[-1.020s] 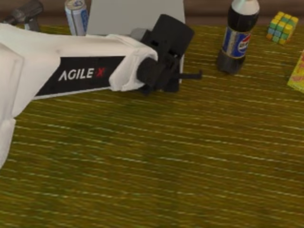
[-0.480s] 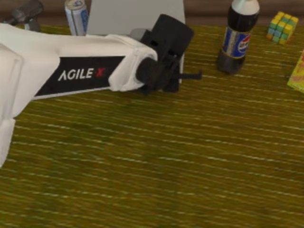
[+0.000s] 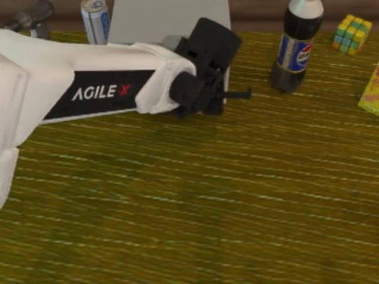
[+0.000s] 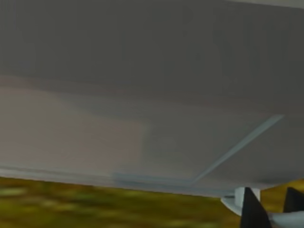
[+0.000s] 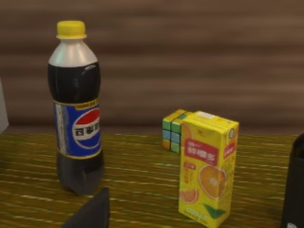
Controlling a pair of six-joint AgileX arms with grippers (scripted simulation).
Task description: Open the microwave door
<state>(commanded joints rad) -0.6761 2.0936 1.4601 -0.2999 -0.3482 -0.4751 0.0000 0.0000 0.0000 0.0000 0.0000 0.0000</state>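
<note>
The microwave stands at the table's back edge, a light grey-white box. My left arm reaches across from the left, and its gripper is at the microwave's front right corner. In the left wrist view the microwave door fills the picture close up, its darker window above a pale lower border. The left gripper has two dark fingertips close together, with a pale strip of the door's edge running between them. My right gripper is outside the top view and stands open, holding nothing.
A cola bottle stands just right of the microwave. A colour cube and a yellow juice carton are at the far right. A drink can and a grey object sit at the back left.
</note>
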